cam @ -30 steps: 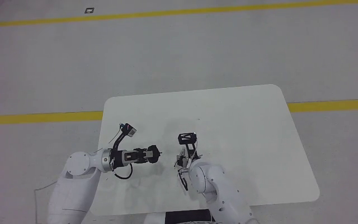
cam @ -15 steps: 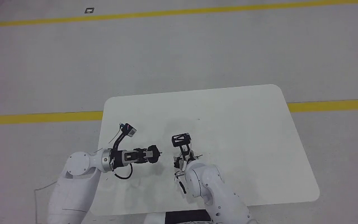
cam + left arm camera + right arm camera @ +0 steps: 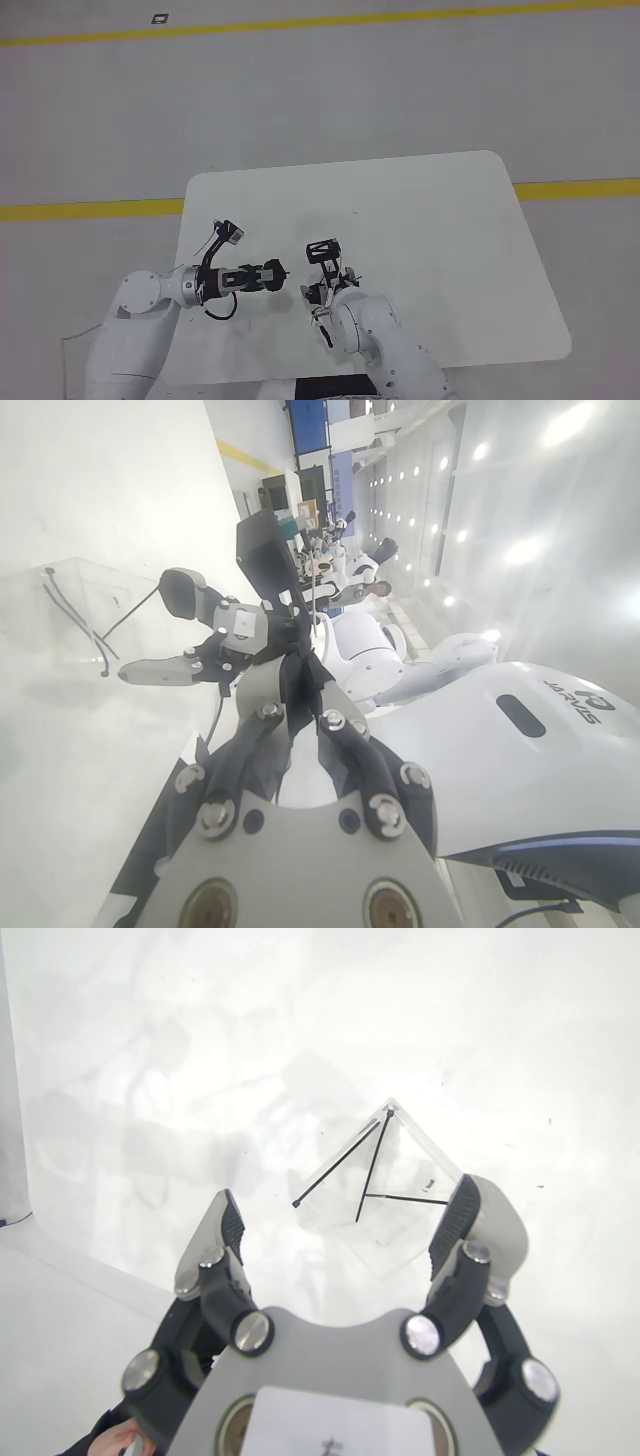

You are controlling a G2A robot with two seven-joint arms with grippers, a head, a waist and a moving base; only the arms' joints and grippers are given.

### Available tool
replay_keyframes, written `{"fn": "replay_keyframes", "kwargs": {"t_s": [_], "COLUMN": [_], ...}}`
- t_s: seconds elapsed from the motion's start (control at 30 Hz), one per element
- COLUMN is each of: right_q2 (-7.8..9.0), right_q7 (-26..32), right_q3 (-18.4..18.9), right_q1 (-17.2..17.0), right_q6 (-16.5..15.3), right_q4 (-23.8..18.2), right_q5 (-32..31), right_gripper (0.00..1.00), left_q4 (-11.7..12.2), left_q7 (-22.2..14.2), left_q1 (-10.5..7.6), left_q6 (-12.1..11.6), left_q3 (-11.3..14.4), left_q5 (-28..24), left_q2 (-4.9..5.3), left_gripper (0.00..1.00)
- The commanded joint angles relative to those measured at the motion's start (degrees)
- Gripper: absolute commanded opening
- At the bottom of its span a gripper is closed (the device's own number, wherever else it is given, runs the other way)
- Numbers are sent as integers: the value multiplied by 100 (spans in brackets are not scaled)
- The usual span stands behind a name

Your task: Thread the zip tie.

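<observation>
Several black zip ties (image 3: pixel 374 1163) lie in a clear shallow box (image 3: pixel 429 1142) on the white table (image 3: pixel 450 230). My right gripper (image 3: pixel 345 1193) hangs open just above that box, and one zip tie (image 3: pixel 406 1198) runs up against a ribbed fingertip (image 3: pixel 452 1213). In the left wrist view the same open right gripper (image 3: pixel 156 632) has a thin zip tie (image 3: pixel 129 612) slanting from its upper finger down to the box (image 3: pixel 100 569). My left gripper (image 3: pixel 296 647) is held level a short way off, pointing at the right gripper, and is shut. Whether it holds anything is hidden. From above, left gripper (image 3: pixel 282 271) and right gripper (image 3: pixel 312 291) almost meet.
The table edge (image 3: pixel 75 1268) runs well clear of the right gripper. The far and right parts of the tabletop (image 3: pixel 470 290) are bare white surface. A yellow floor line (image 3: pixel 90 210) passes beyond the table.
The right arm has shifted a little to the left, toward the left gripper. The left arm has stayed where it was.
</observation>
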Motion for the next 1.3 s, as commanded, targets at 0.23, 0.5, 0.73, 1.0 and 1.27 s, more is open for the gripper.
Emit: {"fn": "replay_keyframes", "kwargs": {"t_s": [0.23,0.5,0.73,1.0,1.27], "right_q2": [61,304,522,598,651], "right_q7": [-220,-83,331,536,330], "right_q3": [-93,-394,-514,-635,-664], "right_q1": [-2,131,374,512,539], "right_q6": [0,0,0,0,-114], "right_q4": [-5,-105,-158,-182,-105], "right_q5": [-111,-111,-111,-111,-111], "right_gripper": [100,100,100,100,100], "left_q4": [0,0,0,0,0], "left_q7": [0,0,0,0,0], "left_q1": [0,0,0,0,0], "left_q6": [0,0,0,0,0], "left_q3": [0,0,0,0,0], "left_q5": [0,0,0,0,0], "left_q2": [0,0,0,0,0], "left_gripper": [0,0,0,0,0]}}
